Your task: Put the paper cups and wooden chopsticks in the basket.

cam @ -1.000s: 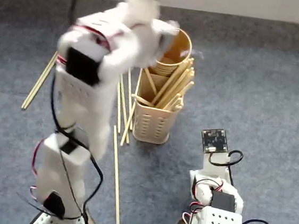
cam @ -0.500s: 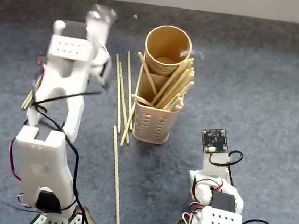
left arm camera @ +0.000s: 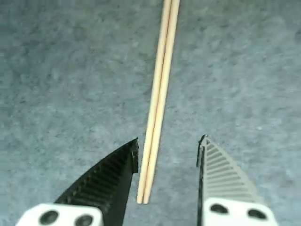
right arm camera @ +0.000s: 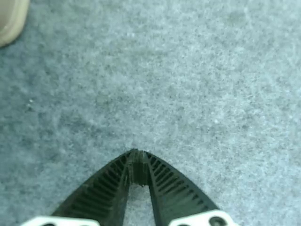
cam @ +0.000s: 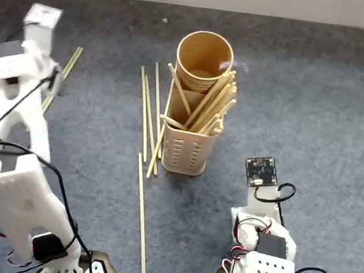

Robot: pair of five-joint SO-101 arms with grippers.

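Observation:
The tan slotted basket stands mid-carpet with stacked paper cups and several wooden chopsticks leaning in it. More loose chopsticks lie on the carpet just left of it, and one long chopstick lies nearer the arms. A pair of chopsticks lies at the far left. My left gripper hovers open over that pair, its near end between the fingers. My right gripper is shut on nothing, low over bare carpet near its base.
Grey carpet covers the whole work area. The left arm stands tall along the left edge. The right arm is folded at the front right. A corner of the basket shows in the right wrist view.
The left arm has swung from above the basket out to the far left, and now hangs over the pair of chopsticks there. The right arm has not moved.

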